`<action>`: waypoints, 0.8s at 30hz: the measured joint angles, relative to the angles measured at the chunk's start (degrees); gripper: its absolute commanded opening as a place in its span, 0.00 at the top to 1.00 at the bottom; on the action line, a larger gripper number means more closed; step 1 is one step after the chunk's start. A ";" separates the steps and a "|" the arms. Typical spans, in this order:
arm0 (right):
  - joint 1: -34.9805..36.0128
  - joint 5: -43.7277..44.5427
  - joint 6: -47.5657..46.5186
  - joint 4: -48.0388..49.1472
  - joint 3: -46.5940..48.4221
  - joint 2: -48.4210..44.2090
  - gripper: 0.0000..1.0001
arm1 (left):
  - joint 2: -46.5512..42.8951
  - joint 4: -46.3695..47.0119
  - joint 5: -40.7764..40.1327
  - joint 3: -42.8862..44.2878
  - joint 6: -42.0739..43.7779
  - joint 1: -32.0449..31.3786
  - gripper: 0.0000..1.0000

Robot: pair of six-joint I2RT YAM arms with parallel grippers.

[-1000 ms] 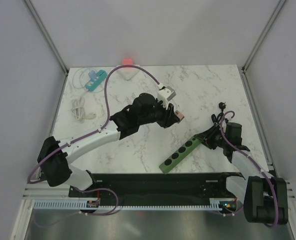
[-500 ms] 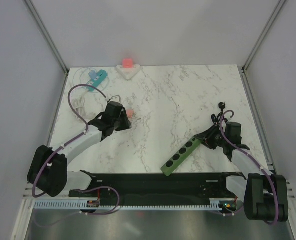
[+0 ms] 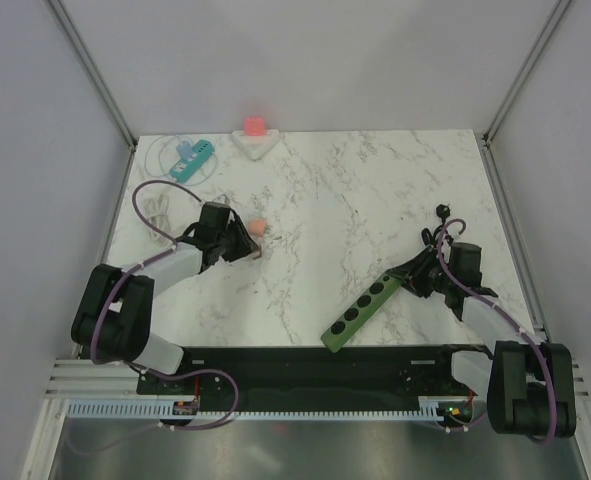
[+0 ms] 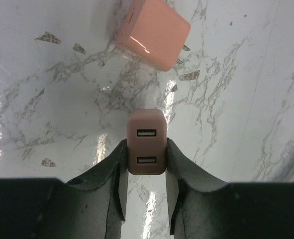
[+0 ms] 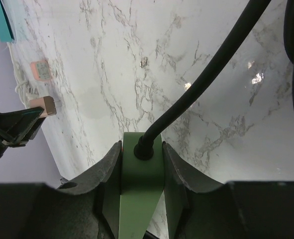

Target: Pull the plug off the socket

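Observation:
My left gripper (image 4: 147, 149) is shut on a pink two-port USB adapter plug (image 4: 146, 142) and holds it just above the marble table at the left (image 3: 245, 248). A second pink cube adapter (image 4: 152, 32) lies on the table just beyond it, and also shows from above (image 3: 257, 228). The green power strip (image 3: 360, 312) lies diagonally at the right with no plug in its sockets. My right gripper (image 5: 142, 149) is shut on the cable end of the strip (image 5: 142, 169), low on the table (image 3: 415, 277). The strip's black cable (image 5: 201, 84) runs away behind it.
A teal power strip (image 3: 192, 160) and a coiled white cable (image 3: 157, 215) lie at the back left. A pink block on a white base (image 3: 254, 130) stands at the back edge. The black cable's plug (image 3: 442, 211) lies behind my right gripper.
My left arm has drawn back from the table's middle to the left with the pink adapter, ending low beside the loose pink cube. The right arm and green strip have stayed put.

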 measured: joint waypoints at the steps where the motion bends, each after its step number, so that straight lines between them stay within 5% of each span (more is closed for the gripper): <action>1: 0.00 -0.07 0.00 0.15 0.00 0.26 1.00 | 0.26 0.48 0.44 -0.02 0.00 0.13 0.57; 7: 0.02 -0.48 0.02 1.03 0.37 2.25 1.00 | 0.61 2.10 1.97 -0.04 0.00 0.24 0.25; 9: 0.02 -0.50 0.11 1.38 0.63 3.04 1.00 | 0.39 1.11 1.81 -0.04 -0.20 0.24 0.23; 10: 0.02 -0.48 0.17 1.46 0.81 3.45 1.00 | 0.15 0.31 1.46 -0.04 -0.17 0.24 0.17; 11: 0.02 -0.48 0.24 1.64 0.98 3.76 1.00 | -0.26 -0.76 1.18 0.00 -0.11 0.24 0.00; 24: 0.02 2.16 1.29 6.08 5.60 6.16 1.00 | -15.26 -14.05 -3.41 2.73 1.40 -0.61 0.00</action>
